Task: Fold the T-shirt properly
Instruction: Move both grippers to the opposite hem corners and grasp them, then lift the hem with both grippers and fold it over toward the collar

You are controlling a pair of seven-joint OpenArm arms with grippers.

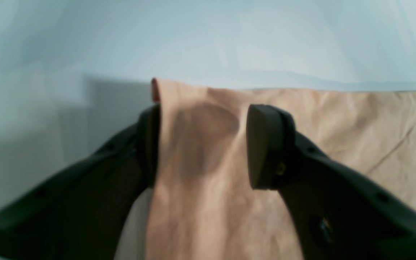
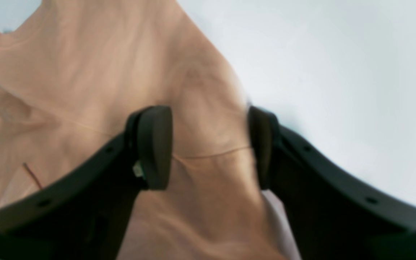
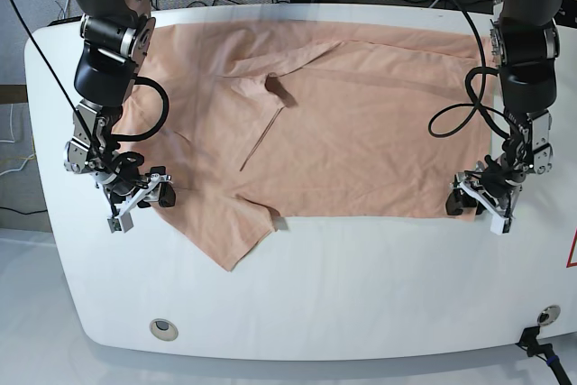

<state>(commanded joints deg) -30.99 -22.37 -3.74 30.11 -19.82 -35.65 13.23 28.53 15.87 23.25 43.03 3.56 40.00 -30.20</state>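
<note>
Both tools gape wide: our left tool [image 1: 200, 146] straddles a raised corner of the shirt [image 3: 361, 123], our right tool [image 2: 209, 148] its bottom hem corner; neither clamps. Shirt lies spread across the desk [image 3: 361, 286].

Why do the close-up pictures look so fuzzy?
Left wrist view: the T-shirt sits close to the camera, so it blurs, with a dark shadow between the left claw tips. Right wrist view: equally soft. Base view: sharp, evenly lit.
</note>
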